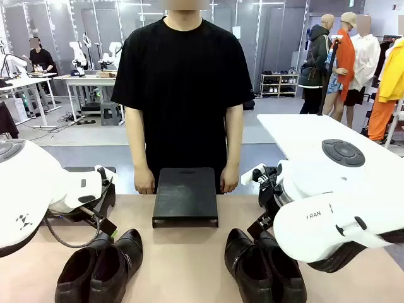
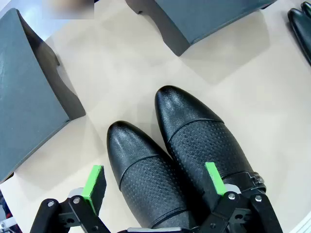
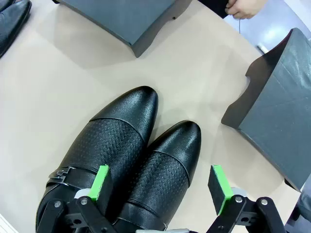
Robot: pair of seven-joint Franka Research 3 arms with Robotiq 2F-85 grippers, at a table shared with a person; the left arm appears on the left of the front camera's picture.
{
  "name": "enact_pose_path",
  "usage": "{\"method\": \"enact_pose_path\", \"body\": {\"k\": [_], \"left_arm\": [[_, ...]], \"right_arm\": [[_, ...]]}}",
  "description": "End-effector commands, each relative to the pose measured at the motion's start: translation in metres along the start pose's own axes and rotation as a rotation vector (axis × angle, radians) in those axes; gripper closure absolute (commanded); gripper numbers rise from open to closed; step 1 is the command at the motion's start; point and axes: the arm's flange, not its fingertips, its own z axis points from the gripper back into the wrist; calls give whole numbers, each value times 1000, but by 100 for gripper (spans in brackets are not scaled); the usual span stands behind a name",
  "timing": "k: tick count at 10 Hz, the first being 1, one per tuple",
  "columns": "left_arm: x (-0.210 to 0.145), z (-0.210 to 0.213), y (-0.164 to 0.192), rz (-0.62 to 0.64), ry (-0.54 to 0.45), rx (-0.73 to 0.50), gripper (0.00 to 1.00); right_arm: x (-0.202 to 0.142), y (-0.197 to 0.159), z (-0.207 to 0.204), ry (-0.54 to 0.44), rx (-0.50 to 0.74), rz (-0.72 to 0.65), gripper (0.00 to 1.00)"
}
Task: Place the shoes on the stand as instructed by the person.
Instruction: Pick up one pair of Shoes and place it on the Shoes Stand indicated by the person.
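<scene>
Two pairs of glossy black shoes rest on the beige table, one pair at front left (image 1: pixel 101 268) and one at front right (image 1: pixel 265 268). My left gripper (image 2: pixel 154 180) hangs open above the left pair (image 2: pixel 170 160), one green pad beside the pair and the other over the shoe with the buckle. Above the right pair (image 3: pixel 126 160) my right gripper (image 3: pixel 159 184) is open too, holding nothing. A dark stand (image 1: pixel 185 196) stands mid-table in front of the person (image 1: pixel 183 82), whose hands rest at the far table edge.
In the left wrist view, stands show at the left (image 2: pixel 29 97) and top (image 2: pixel 204 19). In the right wrist view, stands show at the top (image 3: pixel 126 17) and right (image 3: pixel 282 107), with the person's hand (image 3: pixel 245 7) beyond. Both white arms crowd the table's sides.
</scene>
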Motion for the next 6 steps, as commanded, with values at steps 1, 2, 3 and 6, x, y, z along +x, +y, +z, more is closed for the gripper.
{"method": "enact_pose_path", "body": {"k": [1, 2, 3, 6], "left_arm": [[0, 0, 0, -1, 0, 0, 0], [0, 0, 0, -1, 0, 0, 0], [0, 0, 0, -1, 0, 0, 0], [0, 0, 0, -1, 0, 0, 0]], "right_arm": [[0, 0, 0, 0, 0, 0, 0], [0, 0, 0, 0, 0, 0, 0], [0, 0, 0, 0, 0, 0, 0], [0, 0, 0, 0, 0, 0, 0]]}}
